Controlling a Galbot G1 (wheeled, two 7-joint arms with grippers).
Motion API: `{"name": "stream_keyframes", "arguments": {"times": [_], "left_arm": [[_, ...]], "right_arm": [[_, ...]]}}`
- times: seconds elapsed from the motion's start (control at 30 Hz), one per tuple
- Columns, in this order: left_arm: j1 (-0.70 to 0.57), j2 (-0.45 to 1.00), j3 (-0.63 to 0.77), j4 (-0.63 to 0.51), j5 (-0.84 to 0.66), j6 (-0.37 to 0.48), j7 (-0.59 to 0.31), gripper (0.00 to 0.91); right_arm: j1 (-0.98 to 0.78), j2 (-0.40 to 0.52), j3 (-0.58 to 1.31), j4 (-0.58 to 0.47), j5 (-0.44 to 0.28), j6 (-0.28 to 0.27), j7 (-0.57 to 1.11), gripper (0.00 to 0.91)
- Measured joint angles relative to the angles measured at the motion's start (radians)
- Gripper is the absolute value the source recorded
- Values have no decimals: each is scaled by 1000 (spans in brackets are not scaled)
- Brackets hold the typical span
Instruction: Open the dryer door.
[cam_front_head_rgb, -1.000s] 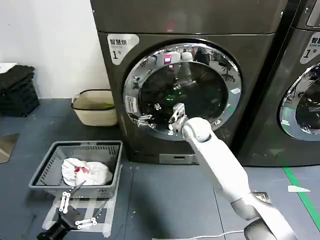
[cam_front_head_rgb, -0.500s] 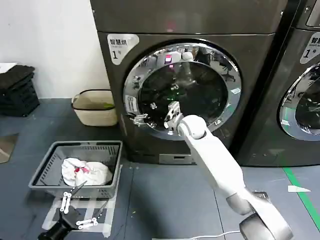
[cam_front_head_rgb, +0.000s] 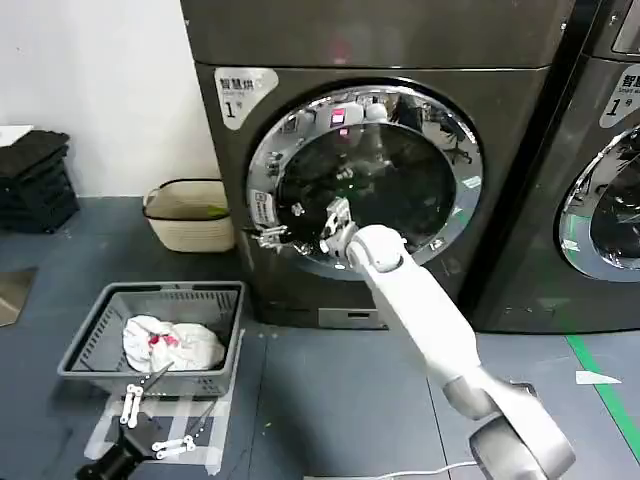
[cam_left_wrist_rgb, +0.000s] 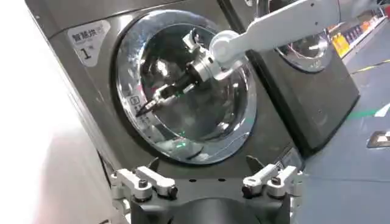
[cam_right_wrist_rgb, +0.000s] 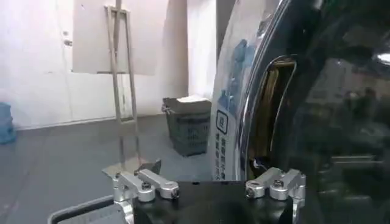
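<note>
The dryer door is a chrome-rimmed round porthole with dark glass on the dark grey machine, and it looks shut against the front. My right gripper is stretched across the glass to the door's left rim, open, beside the white label. From the left wrist its dark fingers reach the door's left edge, right gripper. In the right wrist view the open right gripper straddles the rim next to a handle recess. My left gripper hangs low, open, left gripper.
A grey laundry basket with a white cloth sits on the floor at the front left. A woven basket stands by the machine's left side, with black crates beyond. A second dark machine stands to the right.
My right gripper has slid leftward across the door glass toward the left rim. The left arm has stayed put.
</note>
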Motion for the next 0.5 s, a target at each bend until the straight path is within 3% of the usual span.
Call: {"name": "stream_keyframes", "arguments": {"times": [0.33, 0.5], "left_arm": [[-2, 1, 1, 3, 0, 0, 0, 907], [-3, 1, 2, 5, -1, 2, -1, 907]], "right_arm": [[-1, -11, -9, 12, 7, -1, -38, 907], [-20, -31, -22, 45, 52, -22, -48, 907]]}}
